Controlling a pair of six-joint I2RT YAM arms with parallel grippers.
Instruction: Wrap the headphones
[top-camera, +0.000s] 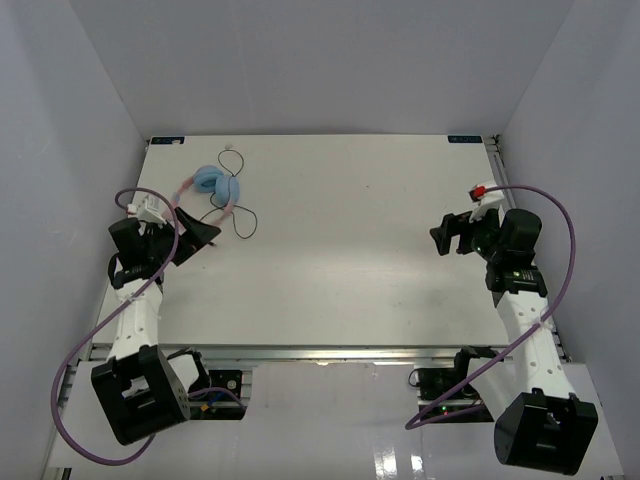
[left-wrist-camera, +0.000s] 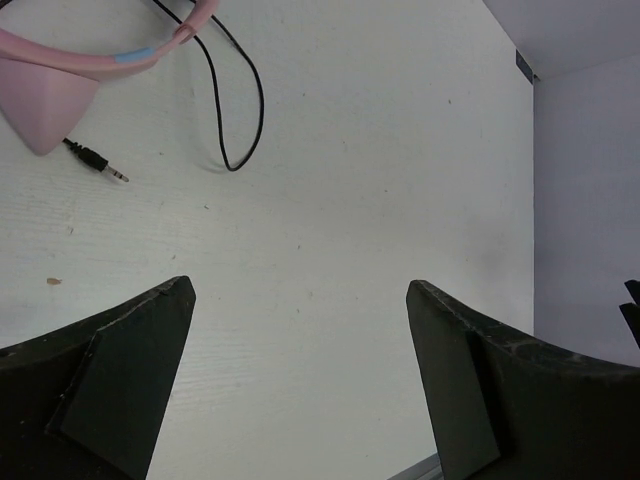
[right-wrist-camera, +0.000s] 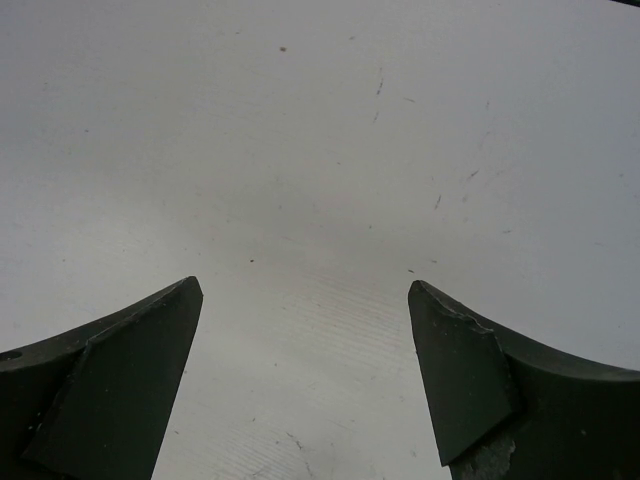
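Left arm angled toward the headphones, jaws open and empty, just short of them. Right arm well apart from the headphones, jaws likewise open. Headphones lie near the bench's far edge; open bench runs rightward from them.

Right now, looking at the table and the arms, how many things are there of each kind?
headphones: 1
grippers: 2 (left gripper, right gripper, both open)
purple cables: 2 (one on the left, one on the right)
Total: 5
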